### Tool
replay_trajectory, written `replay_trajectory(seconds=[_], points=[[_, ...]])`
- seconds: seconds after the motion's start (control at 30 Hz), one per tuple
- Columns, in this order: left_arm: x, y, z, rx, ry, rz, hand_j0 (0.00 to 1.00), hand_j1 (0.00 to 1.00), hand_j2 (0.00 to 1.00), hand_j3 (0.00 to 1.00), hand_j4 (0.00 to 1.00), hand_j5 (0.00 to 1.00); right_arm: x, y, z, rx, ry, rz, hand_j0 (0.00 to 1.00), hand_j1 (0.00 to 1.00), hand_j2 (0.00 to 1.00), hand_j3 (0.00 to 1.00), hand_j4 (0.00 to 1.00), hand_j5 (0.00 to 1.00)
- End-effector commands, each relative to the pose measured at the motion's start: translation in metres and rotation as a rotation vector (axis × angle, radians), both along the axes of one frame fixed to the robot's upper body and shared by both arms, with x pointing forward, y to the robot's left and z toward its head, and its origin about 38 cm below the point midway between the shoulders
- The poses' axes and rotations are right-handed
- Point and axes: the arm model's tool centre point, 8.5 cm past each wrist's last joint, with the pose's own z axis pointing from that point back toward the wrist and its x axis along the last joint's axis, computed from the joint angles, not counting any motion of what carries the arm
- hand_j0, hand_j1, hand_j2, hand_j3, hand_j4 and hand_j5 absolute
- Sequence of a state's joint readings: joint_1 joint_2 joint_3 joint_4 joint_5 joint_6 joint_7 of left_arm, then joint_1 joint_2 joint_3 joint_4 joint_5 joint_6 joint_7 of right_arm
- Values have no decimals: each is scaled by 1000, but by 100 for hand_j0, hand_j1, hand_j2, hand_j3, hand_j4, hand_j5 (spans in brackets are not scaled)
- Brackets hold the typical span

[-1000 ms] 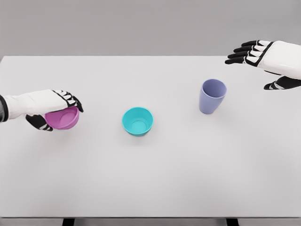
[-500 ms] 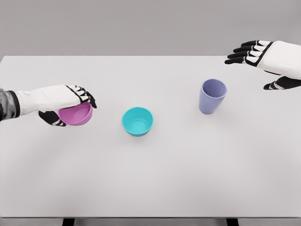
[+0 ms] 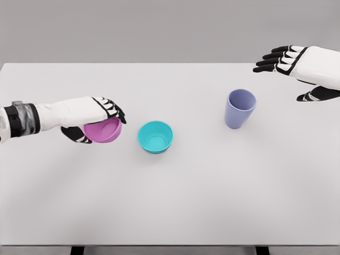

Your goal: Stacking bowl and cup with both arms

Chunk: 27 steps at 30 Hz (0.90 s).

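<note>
Left hand (image 3: 91, 120) grips the pink bowl (image 3: 104, 130) over a white table (image 3: 170, 202), grey wall (image 3: 159, 29) behind.

Just the one head cam here, looking down and forward over the white counter (image 3: 175, 202).

It sits high on the near side, tilted down enough that the whole counter fits, from the near edge at the bottom of the frame to the far edge in the upper part, with a plain grey backdrop above. It's far enough back that both arms come in from the left and right edges. No second view, so no overlap to compare.
</note>
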<state>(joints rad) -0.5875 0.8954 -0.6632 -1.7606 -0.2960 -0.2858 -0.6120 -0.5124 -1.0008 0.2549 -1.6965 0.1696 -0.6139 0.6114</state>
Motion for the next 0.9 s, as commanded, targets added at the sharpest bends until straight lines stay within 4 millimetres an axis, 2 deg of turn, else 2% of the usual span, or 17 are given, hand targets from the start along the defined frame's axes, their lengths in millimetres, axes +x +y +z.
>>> replay_trajectory(seconds=[0.0, 0.87], points=[[0, -8, -2, -18, 5, -13, 59, 59, 59, 59, 59, 59, 0, 0, 1, 5, 2, -1, 100, 100, 100, 100, 100, 100], [8, -74, 2, 6, -73, -154, 59, 59, 59, 59, 59, 59, 0, 0, 1, 5, 2, -1, 100, 100, 100, 100, 100, 100]])
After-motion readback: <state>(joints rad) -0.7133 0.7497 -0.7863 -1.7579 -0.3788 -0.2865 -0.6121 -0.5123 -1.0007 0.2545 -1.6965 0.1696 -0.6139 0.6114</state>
